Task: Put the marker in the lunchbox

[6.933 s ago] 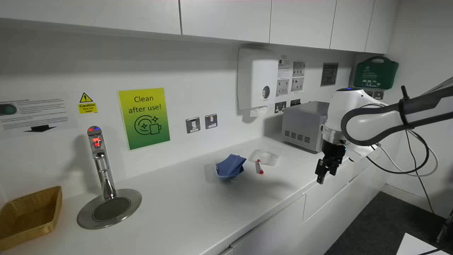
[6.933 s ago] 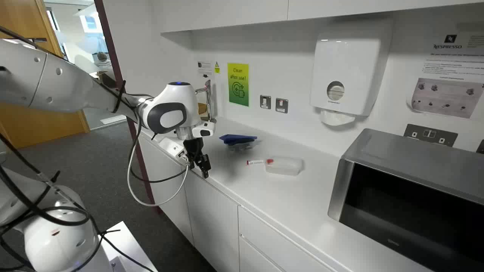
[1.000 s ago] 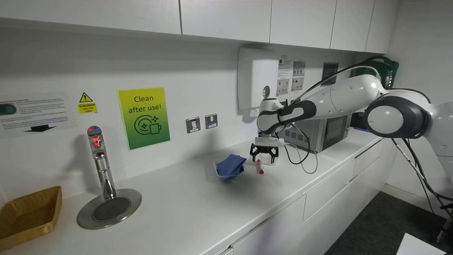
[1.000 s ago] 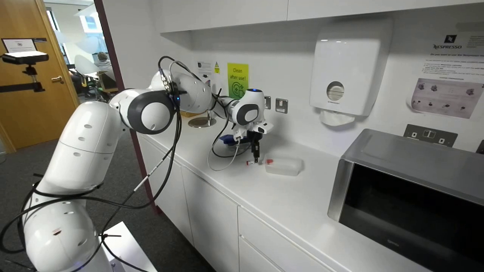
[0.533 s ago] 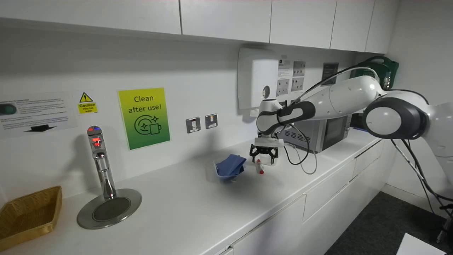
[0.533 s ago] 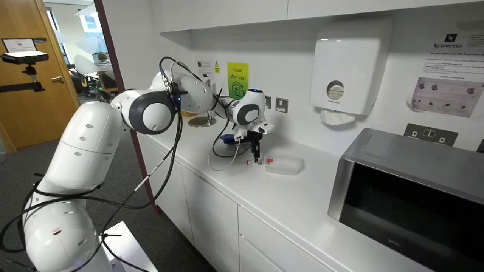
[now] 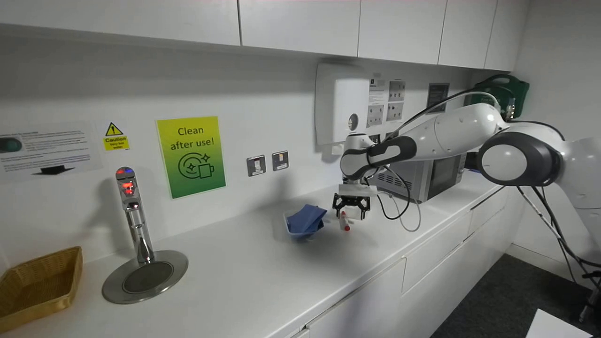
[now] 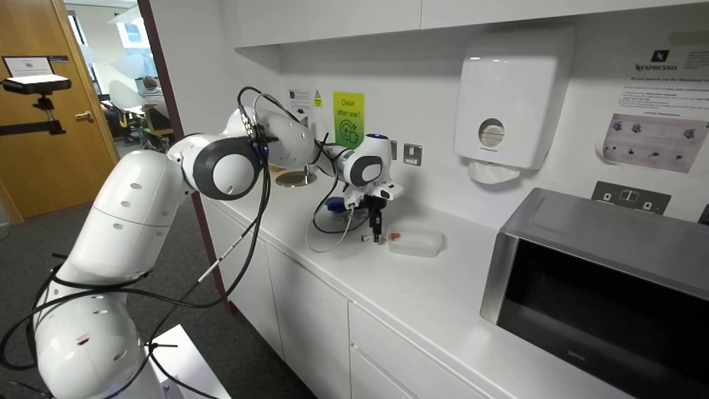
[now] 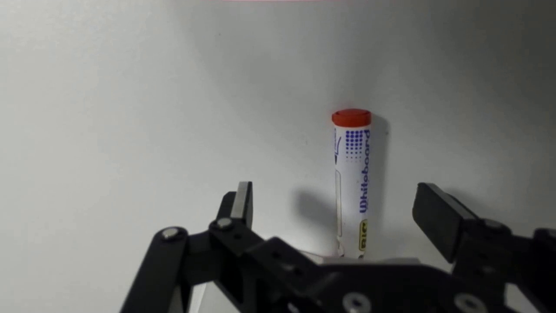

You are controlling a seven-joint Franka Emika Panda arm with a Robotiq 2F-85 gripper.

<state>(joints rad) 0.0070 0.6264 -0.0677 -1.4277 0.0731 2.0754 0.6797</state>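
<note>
Exterior view: marker (image 7: 345, 221) outside lunchbox (image 7: 306, 219)

You have one claw (image 7: 350, 215), with two fingers (image 9: 438, 216), on one Panda arm (image 8: 133, 216). Your one counter (image 7: 235, 274) carries one BIC whiteboard marker (image 9: 352, 182), one blue cloth (image 7: 306, 219), one wicker basket (image 7: 47, 309), one chrome tap (image 7: 136, 223) and one microwave (image 8: 598, 299). Of translucent tubs (image 8: 415, 244) you count two, one of them beneath the cloth. You also count one paper-towel dispenser (image 7: 342, 103), one "Clean after use!" poster (image 7: 191, 157), one yellow caution sign (image 7: 116, 141), two metal switch plates (image 7: 256, 165), one green case (image 7: 520, 96) and, farther off, one wooden door (image 8: 55, 172).
</note>
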